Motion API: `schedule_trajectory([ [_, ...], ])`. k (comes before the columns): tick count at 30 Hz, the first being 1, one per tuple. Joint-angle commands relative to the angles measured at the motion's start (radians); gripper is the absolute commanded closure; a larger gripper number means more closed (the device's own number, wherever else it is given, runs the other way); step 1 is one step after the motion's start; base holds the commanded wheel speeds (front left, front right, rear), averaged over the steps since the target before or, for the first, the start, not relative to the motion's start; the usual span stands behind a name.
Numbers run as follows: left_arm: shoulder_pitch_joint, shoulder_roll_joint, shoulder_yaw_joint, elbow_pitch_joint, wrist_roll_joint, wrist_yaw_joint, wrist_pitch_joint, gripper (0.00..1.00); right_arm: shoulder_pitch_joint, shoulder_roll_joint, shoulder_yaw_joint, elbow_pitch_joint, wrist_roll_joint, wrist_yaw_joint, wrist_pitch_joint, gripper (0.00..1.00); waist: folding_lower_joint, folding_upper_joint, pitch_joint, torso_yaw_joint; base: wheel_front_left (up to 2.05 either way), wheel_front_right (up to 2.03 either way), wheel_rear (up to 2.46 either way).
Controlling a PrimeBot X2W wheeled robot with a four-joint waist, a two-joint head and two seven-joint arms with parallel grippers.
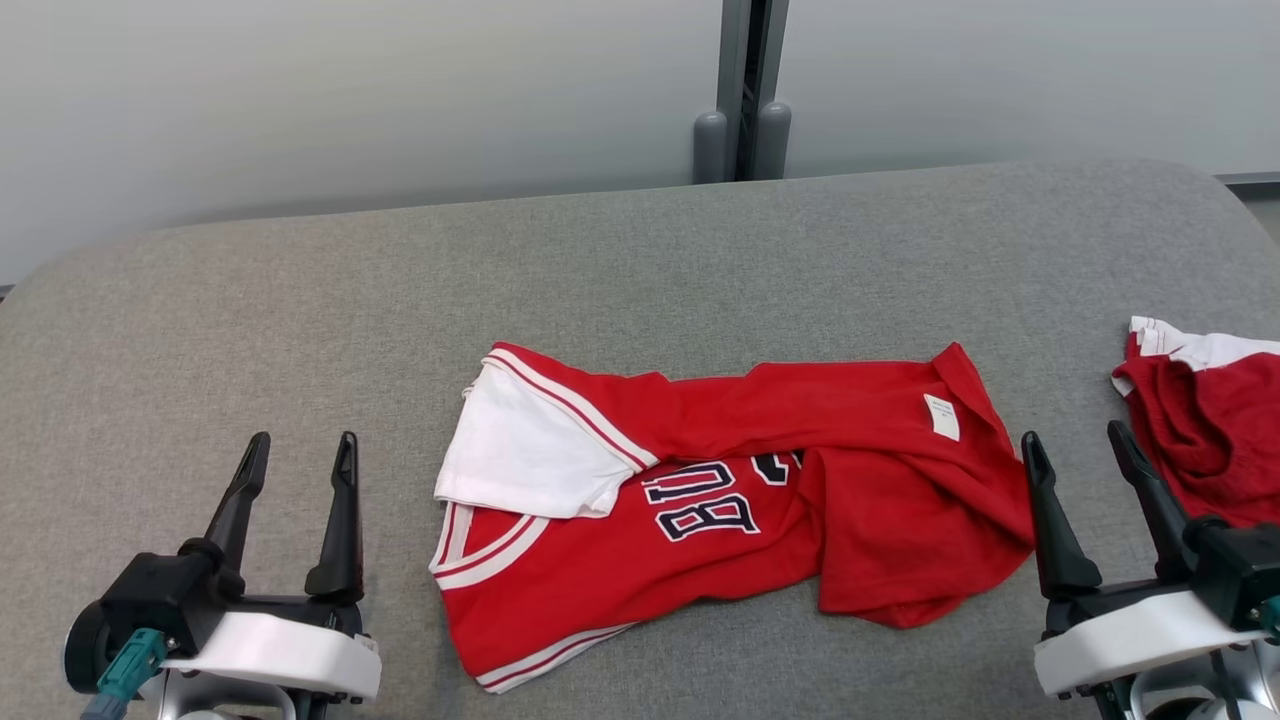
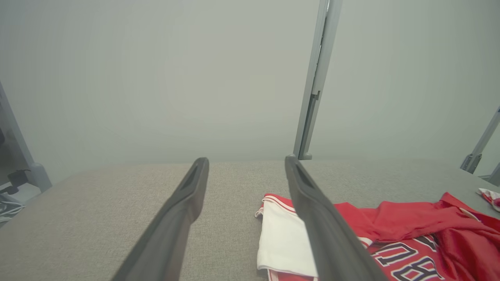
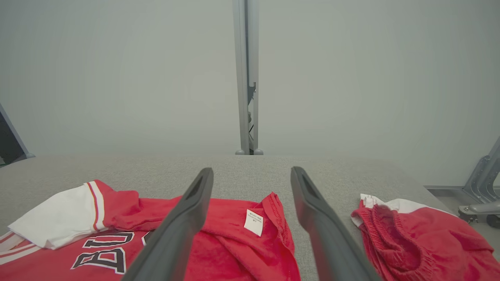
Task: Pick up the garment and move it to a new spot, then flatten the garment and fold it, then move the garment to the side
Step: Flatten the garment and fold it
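Close to me, my left claw [image 1: 303, 440] and my right claw [image 1: 1074, 432] both sit wide open and hold nothing. Between them the red shirt [image 1: 740, 500] lies bunched up in the middle of the gray table [image 1: 300, 300]. Off to the right is another red cloth [image 1: 1210, 440]. I think flattening comes next, so I must grab two edges of the shirt and pull them apart.

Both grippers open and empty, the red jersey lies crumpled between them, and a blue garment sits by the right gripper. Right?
Not quite: the second garment by the right gripper is red with white trim, not blue, as the head view shows. The rest holds.
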Motion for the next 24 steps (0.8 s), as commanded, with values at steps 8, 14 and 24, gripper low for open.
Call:
schedule_trajectory([
  [8,0.006,0.006,-0.008,-0.007,-0.006,-0.001,0.005,0.0,0.018,-0.001,-0.012,-0.026,0.011,0.0,0.015,0.0,0.0,-0.0001,0.0,0.003,0.0,0.0,0.0],
  [14,-0.005,0.009,-0.01,-0.005,-0.007,-0.002,0.005,0.0,0.015,0.0,-0.02,-0.029,0.021,0.0,0.012,0.0,0.0,-0.0001,0.007,0.009,0.0,0.0,0.0],
  [24,-0.082,0.014,-0.046,0.011,-0.014,-0.037,0.055,0.0,-0.007,0.0,-0.007,-0.027,0.042,0.0,0.001,0.0,0.0,-0.0001,0.041,-0.005,0.0,0.0,0.0],
])
